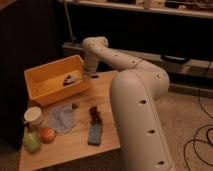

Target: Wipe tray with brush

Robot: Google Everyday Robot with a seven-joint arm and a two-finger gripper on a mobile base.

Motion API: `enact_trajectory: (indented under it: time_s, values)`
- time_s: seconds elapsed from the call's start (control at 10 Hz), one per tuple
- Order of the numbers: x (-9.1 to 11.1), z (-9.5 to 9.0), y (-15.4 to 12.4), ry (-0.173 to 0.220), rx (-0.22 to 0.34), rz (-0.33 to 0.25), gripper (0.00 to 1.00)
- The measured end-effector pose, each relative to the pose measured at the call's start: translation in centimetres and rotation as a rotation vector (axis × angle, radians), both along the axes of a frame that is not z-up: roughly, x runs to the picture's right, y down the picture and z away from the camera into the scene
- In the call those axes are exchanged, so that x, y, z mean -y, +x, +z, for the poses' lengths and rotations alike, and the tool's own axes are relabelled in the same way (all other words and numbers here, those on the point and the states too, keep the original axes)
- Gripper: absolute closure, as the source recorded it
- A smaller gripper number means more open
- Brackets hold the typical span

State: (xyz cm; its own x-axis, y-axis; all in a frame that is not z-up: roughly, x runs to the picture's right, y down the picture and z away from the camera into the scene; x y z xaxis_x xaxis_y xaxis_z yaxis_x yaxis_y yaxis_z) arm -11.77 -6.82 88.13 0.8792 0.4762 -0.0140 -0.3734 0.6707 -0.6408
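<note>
One gripper [80,78] inside the tray [36,76], jaws clenched on the brush [70,78], cloth [62,117] nearby.

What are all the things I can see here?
tray: one, orange-yellow, back left of the wooden table.
brush: one, whitish with a black end, inside the tray.
cloth: one, pale blue, in front of the tray.
block: one, blue-grey with a dark brown tuft, right of the cloth.
cup: one, white, left edge.
round thing: one, orange-red, front left.
green thing: one, pale green, front left corner.
table: one, light wood.
arm: one, white.
hand: one, at the tray's right end, by the brush.
</note>
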Motion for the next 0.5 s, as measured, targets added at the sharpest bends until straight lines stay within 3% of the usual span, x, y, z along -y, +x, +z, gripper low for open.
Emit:
enact_trajectory:
  time_s: [0.2, 0.5]
  values:
    - [1.3, 0.9, 0.3, 0.009, -0.027, 0.014, 1.0]
    - [3.3, 2.1, -2.8, 0.025, -0.024, 0.02, 1.0]
